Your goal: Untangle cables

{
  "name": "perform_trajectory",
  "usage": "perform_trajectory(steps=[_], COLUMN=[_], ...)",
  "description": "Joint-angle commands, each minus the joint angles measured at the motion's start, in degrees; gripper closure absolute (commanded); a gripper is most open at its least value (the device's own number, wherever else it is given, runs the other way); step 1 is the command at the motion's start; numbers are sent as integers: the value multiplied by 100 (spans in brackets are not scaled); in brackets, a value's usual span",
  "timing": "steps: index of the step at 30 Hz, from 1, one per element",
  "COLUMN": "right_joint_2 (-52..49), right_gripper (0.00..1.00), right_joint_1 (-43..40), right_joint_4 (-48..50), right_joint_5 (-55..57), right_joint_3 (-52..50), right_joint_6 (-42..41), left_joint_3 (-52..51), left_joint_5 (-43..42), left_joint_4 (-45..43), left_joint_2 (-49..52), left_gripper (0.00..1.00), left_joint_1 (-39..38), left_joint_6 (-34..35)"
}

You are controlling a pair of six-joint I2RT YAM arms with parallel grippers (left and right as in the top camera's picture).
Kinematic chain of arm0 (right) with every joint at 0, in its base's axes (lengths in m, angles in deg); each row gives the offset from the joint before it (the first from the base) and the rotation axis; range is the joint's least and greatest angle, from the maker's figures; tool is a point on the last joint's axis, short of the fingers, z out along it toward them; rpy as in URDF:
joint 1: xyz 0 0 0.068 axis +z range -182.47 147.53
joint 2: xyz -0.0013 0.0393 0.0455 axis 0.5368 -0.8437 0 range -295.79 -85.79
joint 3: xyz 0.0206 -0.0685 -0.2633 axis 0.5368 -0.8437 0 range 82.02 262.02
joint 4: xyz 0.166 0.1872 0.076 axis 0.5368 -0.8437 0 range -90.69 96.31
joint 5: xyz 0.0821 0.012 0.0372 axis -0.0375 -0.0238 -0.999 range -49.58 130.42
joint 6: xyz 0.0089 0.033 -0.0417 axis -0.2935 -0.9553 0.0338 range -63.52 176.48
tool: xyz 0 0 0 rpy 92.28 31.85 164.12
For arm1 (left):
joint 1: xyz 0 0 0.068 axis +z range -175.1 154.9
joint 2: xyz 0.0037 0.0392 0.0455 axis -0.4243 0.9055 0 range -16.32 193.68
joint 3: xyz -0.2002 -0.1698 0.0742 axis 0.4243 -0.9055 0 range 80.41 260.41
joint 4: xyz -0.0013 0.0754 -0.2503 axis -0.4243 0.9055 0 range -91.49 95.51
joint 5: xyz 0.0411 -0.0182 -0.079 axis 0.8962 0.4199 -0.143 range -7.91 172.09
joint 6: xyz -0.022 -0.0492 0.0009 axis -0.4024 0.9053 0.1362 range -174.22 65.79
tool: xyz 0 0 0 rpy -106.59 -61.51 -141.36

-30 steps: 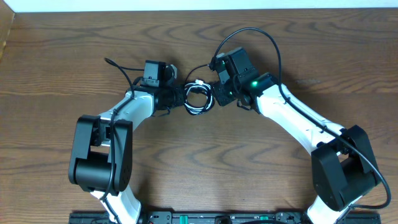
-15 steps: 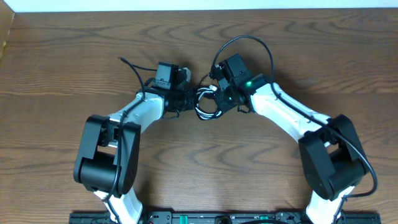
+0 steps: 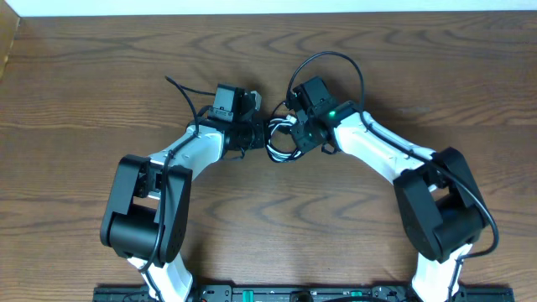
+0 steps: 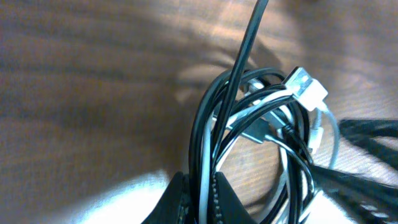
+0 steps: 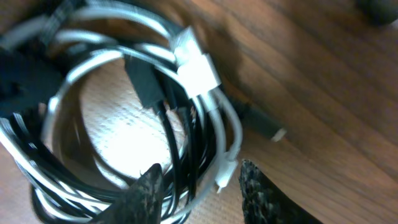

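Note:
The cables, one black and one white, lie looped together in a small bundle at the middle of the table, between the two grippers. My left gripper is at the bundle's left side. In the left wrist view its fingers are shut on a black and a white strand of the cables. My right gripper is at the bundle's right side. In the right wrist view its open fingers straddle the strands on the bundle's right side. A white plug rests on top.
The wooden table spreads all round. Thick black arm wires arch above the right wrist. A box corner shows at the far left edge.
Both grippers and the bundle have shifted right and slightly nearer over the last second. The right arm has swung in closer to the bundle.

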Motion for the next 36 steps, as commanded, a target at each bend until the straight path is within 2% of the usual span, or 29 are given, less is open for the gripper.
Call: perform_trajectory(steps=[1, 9, 15, 17, 19, 21, 23, 27, 30, 36], right_joint_2=[-122, -138, -144, -144, -144, -144, -144, -146, -146, -146], right_gripper=[67, 78, 87, 87, 75, 70, 69, 71, 79, 79], right_joint_1=[15, 17, 17, 20, 17, 17, 17, 20, 20, 24], right_joint_4=[96, 505, 658, 682, 721, 745, 789, 876, 914, 957], right_joint_5=[107, 114, 221, 223, 225, 297, 413, 409, 407, 407], right_joint_3=[-37, -37, -37, -37, -39, -39, -39, -39, -39, -39], right_joint_6=[20, -236, -236, -234, -236, -236, -236, -385, -614, -750], left_joint_3=[26, 26, 24, 24, 24, 24, 24, 24, 24, 24], left_joint_5=[-50, -26, 468, 468, 468, 466, 466, 466, 466, 461], left_joint_4=[-203, -293, -184, -164, -162, -160, -140, -94, -76, -31], left_joint_2=[90, 92, 96, 96, 96, 96, 96, 96, 96, 96], left_gripper=[92, 92, 92, 92, 92, 92, 93, 92, 92, 92], left_joint_1=[13, 13, -31, -33, -35, -37, -37, -37, -37, -35], left_joint_6=[-114, -118, -116, -114, -116, -114, -114, -114, -114, -111])
